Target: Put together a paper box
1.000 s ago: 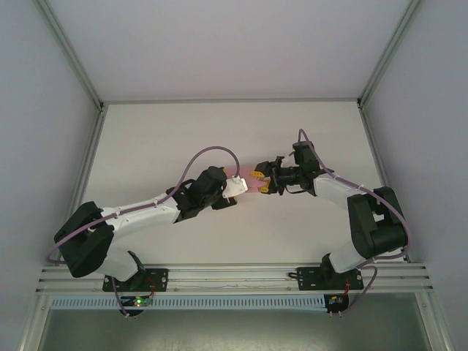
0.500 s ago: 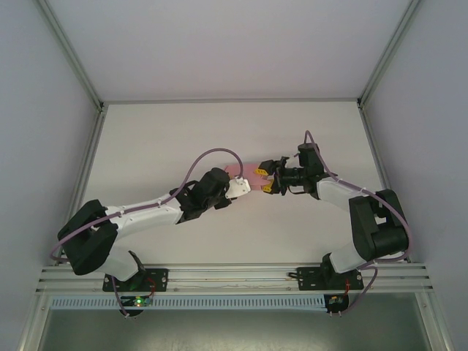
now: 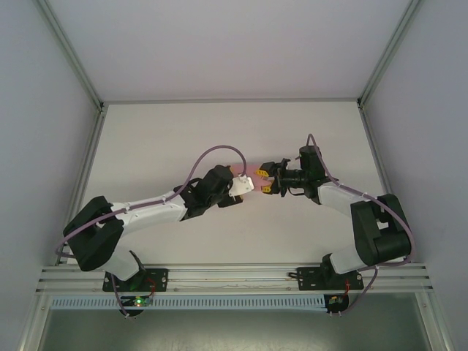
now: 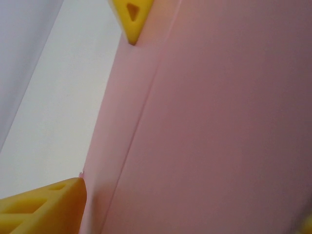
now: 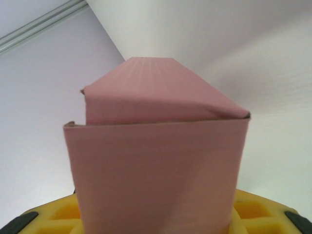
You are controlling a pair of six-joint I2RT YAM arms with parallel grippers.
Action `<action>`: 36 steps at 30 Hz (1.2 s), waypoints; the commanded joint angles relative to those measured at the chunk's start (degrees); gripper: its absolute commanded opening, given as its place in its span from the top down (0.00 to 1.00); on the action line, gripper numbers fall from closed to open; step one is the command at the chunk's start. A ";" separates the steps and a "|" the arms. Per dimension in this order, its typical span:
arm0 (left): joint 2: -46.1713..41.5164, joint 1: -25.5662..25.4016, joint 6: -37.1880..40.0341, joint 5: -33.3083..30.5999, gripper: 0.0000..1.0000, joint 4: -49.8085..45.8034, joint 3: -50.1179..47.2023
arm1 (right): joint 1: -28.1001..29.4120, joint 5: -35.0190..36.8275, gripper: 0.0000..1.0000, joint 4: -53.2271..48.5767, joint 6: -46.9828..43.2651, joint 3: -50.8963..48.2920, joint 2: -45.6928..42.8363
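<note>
The paper box [image 3: 257, 173] is a small salmon-pink folded box held above the table between both arms. In the right wrist view the paper box [image 5: 156, 161] stands up from between the yellow fingers [image 5: 48, 219], its top flap folded over, and my right gripper [image 5: 156, 222] is shut on it. My right gripper [image 3: 268, 181] meets the box from the right. My left gripper [image 3: 246, 183] is pressed up close from the left. In the left wrist view the box's creased side [image 4: 219, 122] spans the gap beside one yellow finger [image 4: 44, 209], and the jaws stand wide.
The white table [image 3: 161, 139] stretches out all round the arms, walled by grey panels [image 3: 36, 110] left and right. An aluminium rail [image 3: 234, 274] runs along the near edge by the arm bases. A yellow fingertip [image 4: 130, 14] of the other gripper touches the box's far edge.
The left arm reached further right and both grippers and the box shifted a little to the right. The left jaws stayed wide.
</note>
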 commanded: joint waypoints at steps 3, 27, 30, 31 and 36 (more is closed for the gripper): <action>0.52 -0.39 1.58 0.26 0.30 3.00 0.39 | 0.84 -0.82 0.64 2.34 2.22 -0.04 -2.25; -3.89 1.50 0.28 0.00 0.64 -24.13 8.55 | -1.18 7.35 0.02 -2.21 -14.02 -3.43 -10.56; -3.20 3.83 1.82 8.22 0.61 -34.42 11.70 | -1.36 10.68 0.02 -9.52 -26.58 0.65 -14.28; -2.81 4.61 1.86 9.64 0.61 -36.49 12.63 | -1.58 11.76 0.01 -12.01 -31.39 2.58 -15.16; 1.37 8.32 2.39 15.21 0.60 -50.19 20.08 | -4.15 18.13 0.02 -3.34 -43.82 3.44 -18.73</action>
